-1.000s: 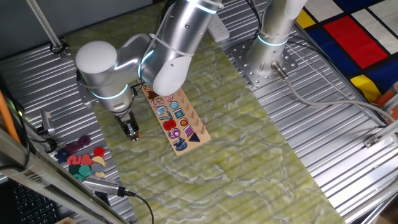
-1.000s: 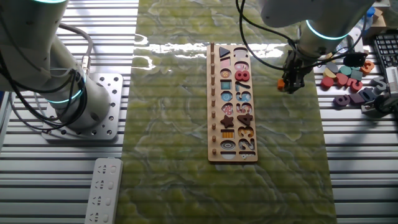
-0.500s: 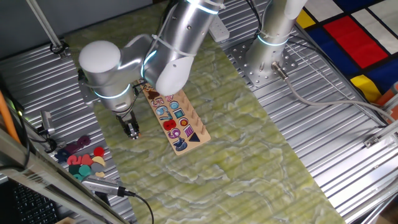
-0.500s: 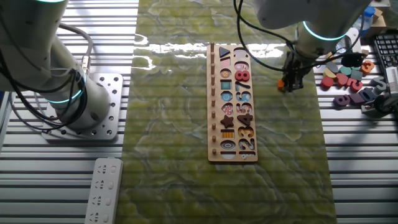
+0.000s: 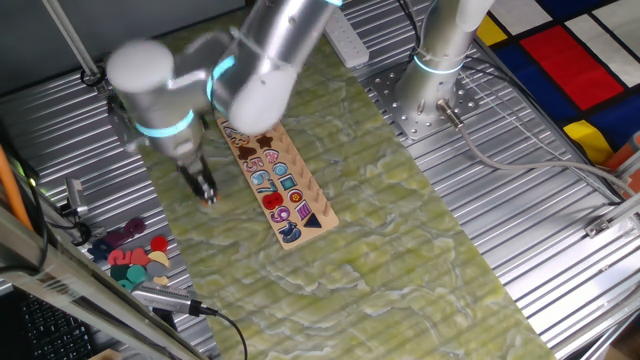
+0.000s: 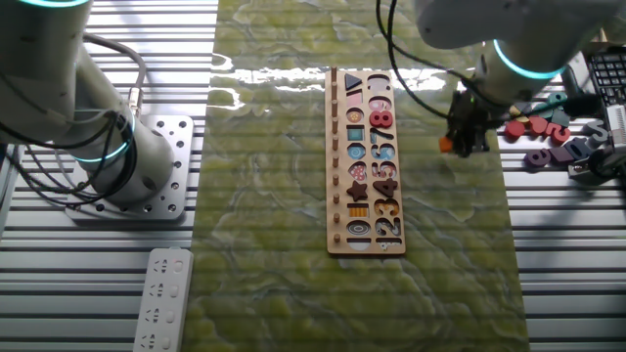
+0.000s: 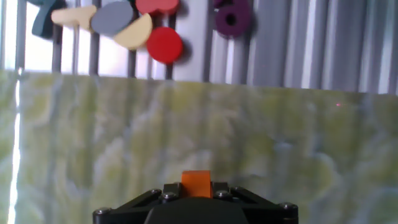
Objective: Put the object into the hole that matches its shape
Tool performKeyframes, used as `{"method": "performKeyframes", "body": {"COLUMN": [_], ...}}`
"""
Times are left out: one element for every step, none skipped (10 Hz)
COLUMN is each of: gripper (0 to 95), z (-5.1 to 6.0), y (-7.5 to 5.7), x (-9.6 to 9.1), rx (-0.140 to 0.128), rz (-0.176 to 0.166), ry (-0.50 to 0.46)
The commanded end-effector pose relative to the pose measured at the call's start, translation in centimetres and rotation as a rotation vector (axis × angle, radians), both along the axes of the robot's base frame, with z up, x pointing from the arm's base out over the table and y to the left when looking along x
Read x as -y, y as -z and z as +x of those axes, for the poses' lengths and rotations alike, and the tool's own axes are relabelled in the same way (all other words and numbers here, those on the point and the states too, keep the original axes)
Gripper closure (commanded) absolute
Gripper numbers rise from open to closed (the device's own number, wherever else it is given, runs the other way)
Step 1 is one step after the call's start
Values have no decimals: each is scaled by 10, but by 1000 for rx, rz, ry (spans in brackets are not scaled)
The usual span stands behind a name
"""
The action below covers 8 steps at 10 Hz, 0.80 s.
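The pincer (image 6: pixel 464 143) was clenched on the orange piece (image 7: pixel 196 184), which sat between the fingertips and clear of the tabletop (image 6: pixel 274 244); the hand view showed only its top edge above the finger housing. Compared with half a second earlier, the arm had lifted and swung: in one fixed view the arm was motion-blurred and the pincer (image 5: pixel 204 190) stood higher and further from the loose pieces, and in the other fixed view it had shifted slightly along the mat. Judgement: the pick-up was complete and the carry toward the board had begun.

The wooden board (image 6: pixel 366 161) lay flat on the green mat (image 6: pixel 264 196), well apart from the pincer. Its column of shape recesses ran along the side away from the pincer, beyond the number pieces. Which recess (image 6: pixel 357 134) fitted the orange piece could not be settled at this scale; the orange-striped one near the column's end was the likely candidate.

Open room: the mat between pincer and board was bare. The spare pieces (image 6: pixel 548 127) lay on the ribbed metal behind the pincer, near but not touching it. The second arm base (image 6: pixel 117 166) stood far off on the opposite side. A row of pegs along the board's far edge could obstruct a low approach from that side.
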<state>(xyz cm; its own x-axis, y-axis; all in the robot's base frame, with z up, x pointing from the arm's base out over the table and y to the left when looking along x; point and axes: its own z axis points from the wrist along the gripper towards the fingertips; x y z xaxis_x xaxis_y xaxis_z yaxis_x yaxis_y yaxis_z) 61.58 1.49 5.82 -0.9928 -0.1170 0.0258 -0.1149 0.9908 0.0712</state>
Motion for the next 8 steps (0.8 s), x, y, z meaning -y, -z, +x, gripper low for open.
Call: {"method": "performKeyframes", "body": {"gripper": [950, 950, 950, 950, 950, 950, 950, 950], "z": [-31, -46, -56, -65, -77, -93, -100, -107], "y": [-21, -26, -27, -27, -28, -28, -27, -28], "x": [38, 51, 57, 61, 66, 71, 74, 78], "rx": [-8, -11, -17, -24, -35, -40, -40, -40], "rz": [9, 13, 11, 5, -17, -47, -52, -55], "ry": [-52, -54, -55, -55, -57, -57, -48, -39]}}
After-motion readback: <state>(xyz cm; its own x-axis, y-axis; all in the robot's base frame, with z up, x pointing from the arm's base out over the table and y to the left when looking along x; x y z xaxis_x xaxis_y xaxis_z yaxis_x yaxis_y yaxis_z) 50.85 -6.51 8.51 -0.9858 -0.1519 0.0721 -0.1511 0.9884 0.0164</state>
